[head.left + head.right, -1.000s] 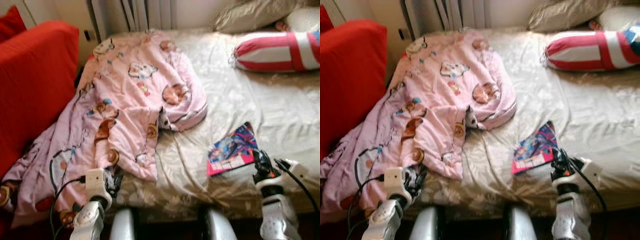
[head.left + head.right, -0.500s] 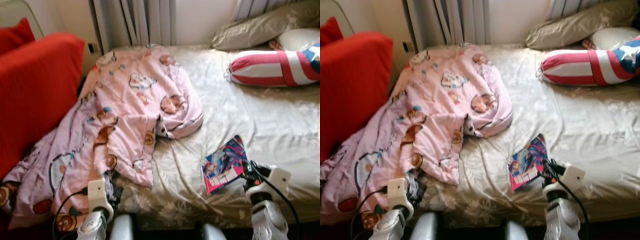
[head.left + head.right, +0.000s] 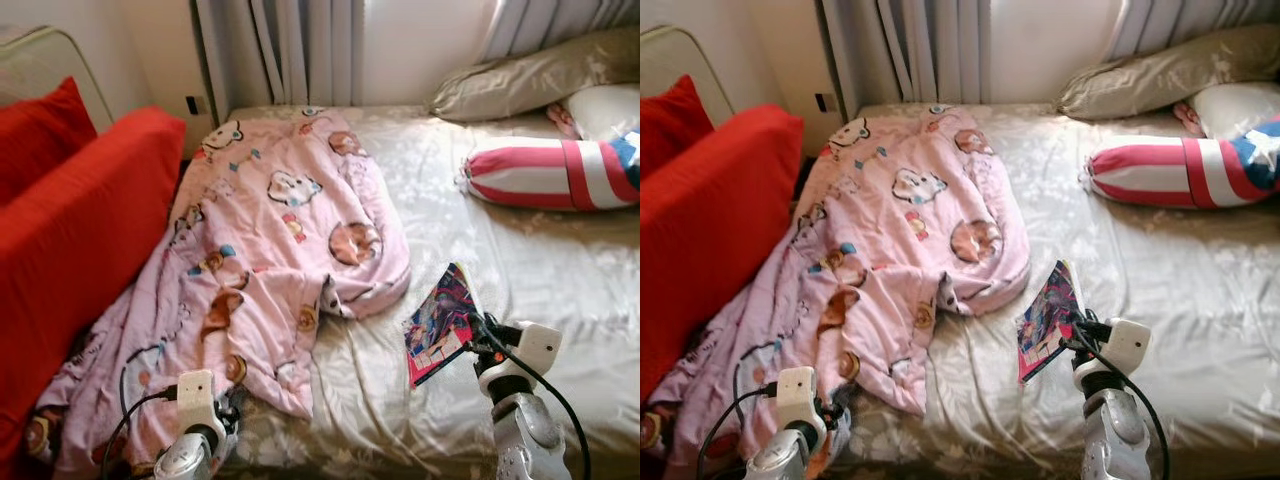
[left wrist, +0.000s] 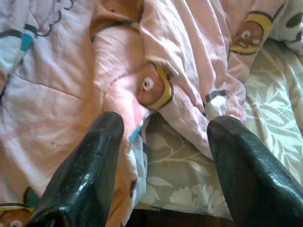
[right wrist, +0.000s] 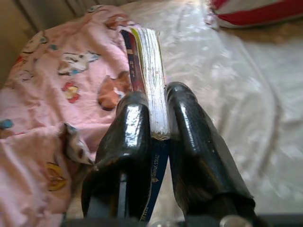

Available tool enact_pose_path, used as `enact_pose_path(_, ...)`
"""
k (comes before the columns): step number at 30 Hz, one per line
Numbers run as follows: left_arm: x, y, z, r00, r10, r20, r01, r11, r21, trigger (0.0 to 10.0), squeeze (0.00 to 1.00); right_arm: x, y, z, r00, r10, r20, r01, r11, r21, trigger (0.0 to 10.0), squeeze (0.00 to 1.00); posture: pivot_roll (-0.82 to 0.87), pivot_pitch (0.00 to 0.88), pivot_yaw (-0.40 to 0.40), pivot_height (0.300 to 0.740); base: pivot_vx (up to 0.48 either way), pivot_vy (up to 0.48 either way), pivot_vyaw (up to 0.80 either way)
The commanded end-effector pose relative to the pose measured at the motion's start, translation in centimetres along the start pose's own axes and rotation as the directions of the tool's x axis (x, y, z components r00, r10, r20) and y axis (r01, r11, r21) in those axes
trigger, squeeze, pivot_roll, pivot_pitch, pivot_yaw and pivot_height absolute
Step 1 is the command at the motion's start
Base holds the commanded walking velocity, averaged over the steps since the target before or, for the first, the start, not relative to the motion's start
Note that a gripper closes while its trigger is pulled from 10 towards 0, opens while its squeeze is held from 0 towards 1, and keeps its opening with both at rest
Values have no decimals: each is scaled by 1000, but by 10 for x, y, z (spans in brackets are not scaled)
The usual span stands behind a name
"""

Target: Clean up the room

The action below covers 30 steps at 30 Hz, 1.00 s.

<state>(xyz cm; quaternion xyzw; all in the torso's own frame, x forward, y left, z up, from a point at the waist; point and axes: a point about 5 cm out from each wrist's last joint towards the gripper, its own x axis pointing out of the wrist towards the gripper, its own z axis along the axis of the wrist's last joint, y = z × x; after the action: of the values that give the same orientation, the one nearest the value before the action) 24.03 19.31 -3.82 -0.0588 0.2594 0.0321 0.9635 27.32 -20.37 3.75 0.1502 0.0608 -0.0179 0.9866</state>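
Observation:
A colourful book (image 3: 440, 322) is lifted off the bed, tilted on edge, with my right gripper (image 3: 472, 330) shut on its lower corner. The right wrist view looks along the book's page edge (image 5: 151, 75), which is clamped between both black fingers (image 5: 130, 142). A pink cartoon-print blanket (image 3: 260, 260) lies crumpled over the bed's left half and hangs off the near edge. My left gripper (image 4: 163, 142) stands open low at that hanging edge, with blanket and bedsheet between its spread fingers (image 4: 92, 161), touching nothing.
The bed (image 3: 540, 270) has a beige patterned sheet. A red-and-white striped pillow (image 3: 545, 175) and beige pillows (image 3: 530, 80) lie at its head. A red sofa (image 3: 70, 230) stands on the left, close to the bed. Curtains (image 3: 290, 50) hang behind.
The camera has tilted up, so the whole scene has shifted down. My right gripper has raised the book from lying flat on the sheet to standing tilted on edge.

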Motion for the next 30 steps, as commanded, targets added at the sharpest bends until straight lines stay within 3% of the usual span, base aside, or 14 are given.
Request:
enact_pose_path(1,-4,5,-10,999,20,-40,-20,1000,1,10000,0,3,4,1,1000,18,5,-18,1000,3,10000,0,-6,0,-21,740,0,0,0)
enact_pose_path(6,-6,2,-17,997,-14,-76,19,998,67,10000,0,2,4,-4,1000,5,-4,-5,1000,6,10000,0,-8,0,-18,740,0,0,0)
enact_pose_path(13,-7,3,-18,996,-26,-84,33,996,87,10000,0,1,0,-8,999,-35,-20,35,999,2,10000,0,-7,0,-9,740,0,-417,0)
enact_pose_path(16,-8,1,-21,994,-54,-96,67,989,134,10000,0,1,0,-10,999,-41,-34,42,999,22,10000,0,-13,0,0,740,0,-480,-385)
enact_pose_path(30,-9,2,-22,993,-55,-104,68,989,129,10000,0,-5,4,-14,1000,-25,-13,26,999,39,10000,0,-12,5,10,740,0,-480,-104)
